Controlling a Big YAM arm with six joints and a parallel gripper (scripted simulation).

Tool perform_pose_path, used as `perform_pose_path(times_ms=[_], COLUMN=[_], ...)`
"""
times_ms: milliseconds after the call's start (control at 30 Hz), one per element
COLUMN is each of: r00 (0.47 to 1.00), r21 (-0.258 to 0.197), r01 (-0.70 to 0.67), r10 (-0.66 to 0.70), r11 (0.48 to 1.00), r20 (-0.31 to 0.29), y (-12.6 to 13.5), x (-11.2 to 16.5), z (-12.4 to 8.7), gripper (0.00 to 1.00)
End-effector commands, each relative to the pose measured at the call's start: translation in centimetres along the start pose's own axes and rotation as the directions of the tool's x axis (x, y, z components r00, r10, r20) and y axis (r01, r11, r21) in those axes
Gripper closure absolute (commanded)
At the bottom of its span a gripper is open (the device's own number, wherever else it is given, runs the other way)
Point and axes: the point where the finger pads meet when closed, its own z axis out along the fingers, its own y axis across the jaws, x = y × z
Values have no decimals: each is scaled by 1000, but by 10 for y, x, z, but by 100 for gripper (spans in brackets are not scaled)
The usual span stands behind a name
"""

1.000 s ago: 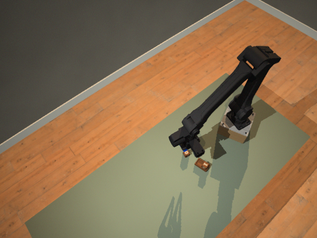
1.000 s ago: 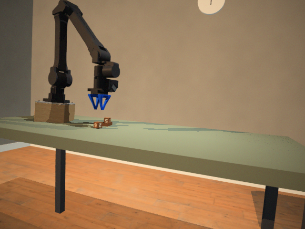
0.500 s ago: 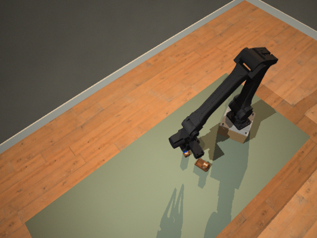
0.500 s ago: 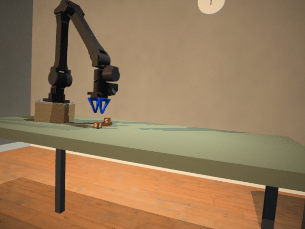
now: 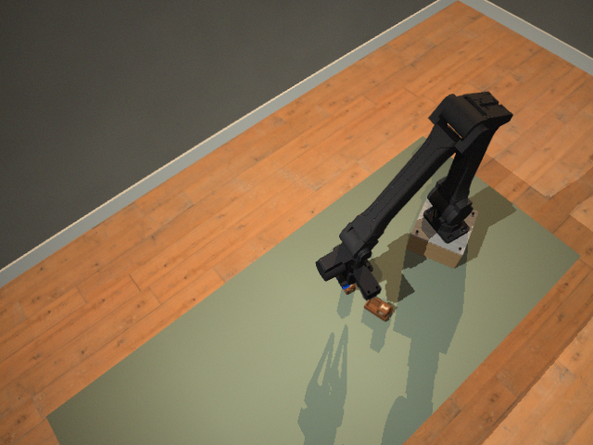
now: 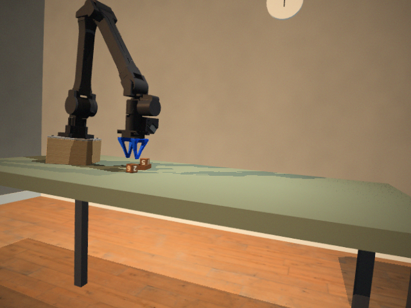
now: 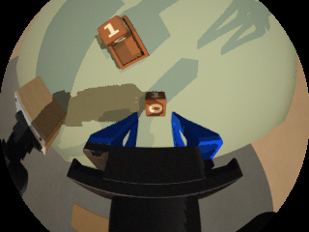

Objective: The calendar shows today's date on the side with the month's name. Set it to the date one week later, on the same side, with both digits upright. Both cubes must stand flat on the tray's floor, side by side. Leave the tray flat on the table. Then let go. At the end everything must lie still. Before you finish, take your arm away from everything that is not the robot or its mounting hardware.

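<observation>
- Table (image 6: 232,195): tray (image 7: 129,53) lies flat on it, one cube (image 7: 111,29) inside at one end, "1" on top.
- Gripper (image 6: 133,155): half-open, empty, hovering above the loose cube (image 7: 154,104).
- Loose cube: on the table outside the tray; left, I'd say: reorient, seat it, release.

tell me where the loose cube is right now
In the wrist view the loose cube sits on the table just ahead of the open jaws, outside the tray holding the other cube.

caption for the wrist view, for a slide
Open blue gripper hovers over a loose cube; the tray with the other cube lies beyond.
</observation>
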Motion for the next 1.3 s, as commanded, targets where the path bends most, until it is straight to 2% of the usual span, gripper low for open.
perform_pose_path(times_ms=[0, 33, 300, 433, 600, 1267], r00=[1000, 1000, 1000, 1000, 1000, 1000], r21=[14, 54, 16, 36, 16, 22], r01=[-1, 0, -2, -1, -2, -2], r10=[1, 0, 2, 1, 2, 2], r11=[1000, 999, 1000, 999, 1000, 1000], r20=[5, 5, 5, 5, 5, 5], y=[-5, -24, -7, -14, -9, -9], x=[2, 2, 3, 3, 3, 3], z=[1, -8, 10, 6, 9, 9], gripper=[54, 54, 54, 54, 54, 54])
